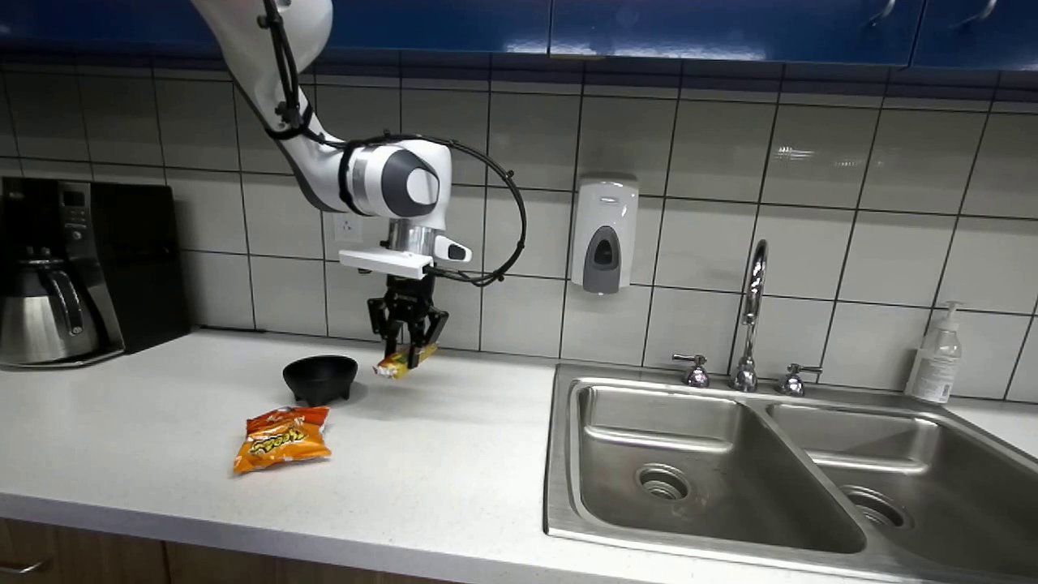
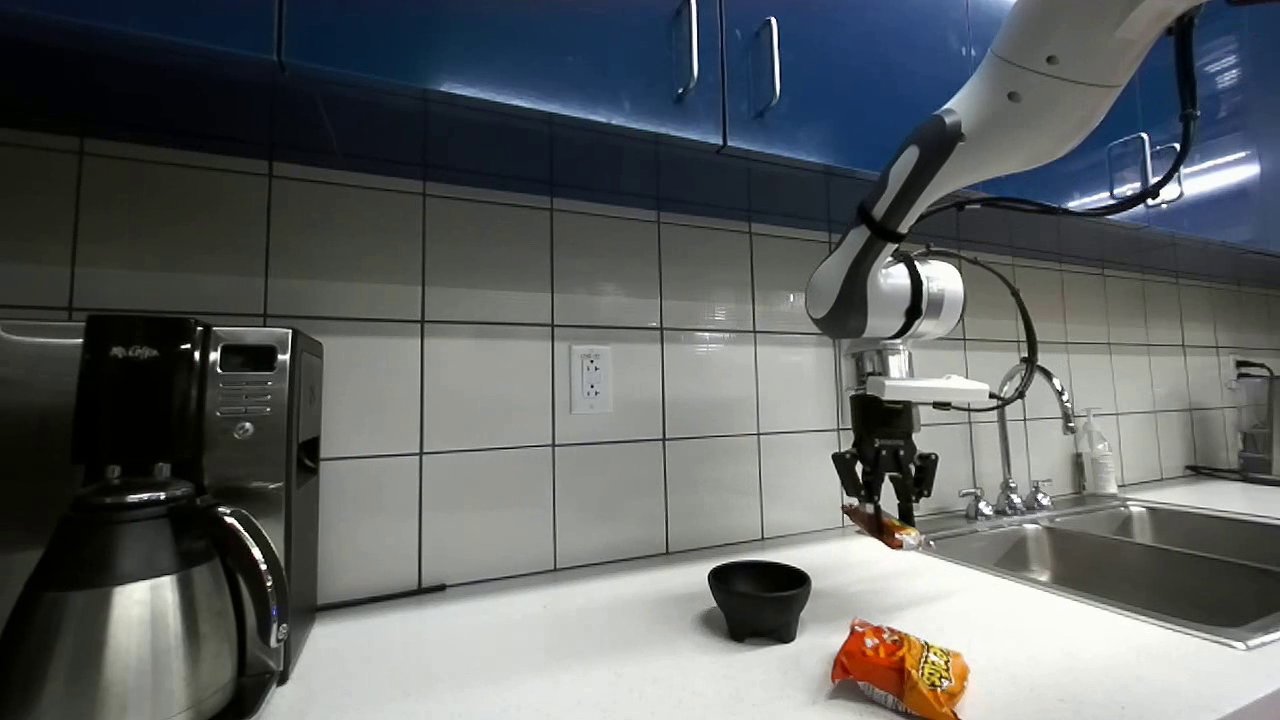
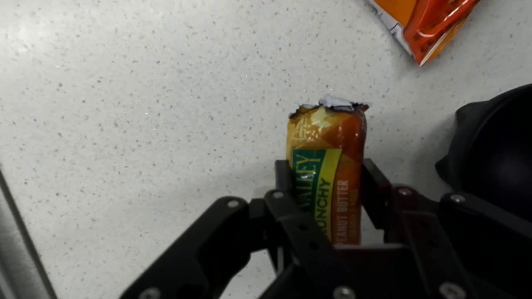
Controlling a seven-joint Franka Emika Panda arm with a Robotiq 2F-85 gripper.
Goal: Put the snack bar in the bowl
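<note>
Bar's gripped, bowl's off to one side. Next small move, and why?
Likely carry the snack bar sideways until it's over the bowl, without releasing: the gripper holds it above the counter, and in the wrist view the bowl sits beside it, not underneath.

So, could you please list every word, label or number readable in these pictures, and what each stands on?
"VALLEY" on the snack bar, wrist view.
"UNCHY" on the snack bar, start hidden.
"PEANUT BUTTER" on the snack bar; smaller print beside it unreadable.
"Mr. Coffee" on the coffee maker; its button labels are too small.
Snack bag: yellow lettering, too blurred to read surely.
Pump bottle and wall dispenser: print too small.
Gripper: marking too blurred.
</note>
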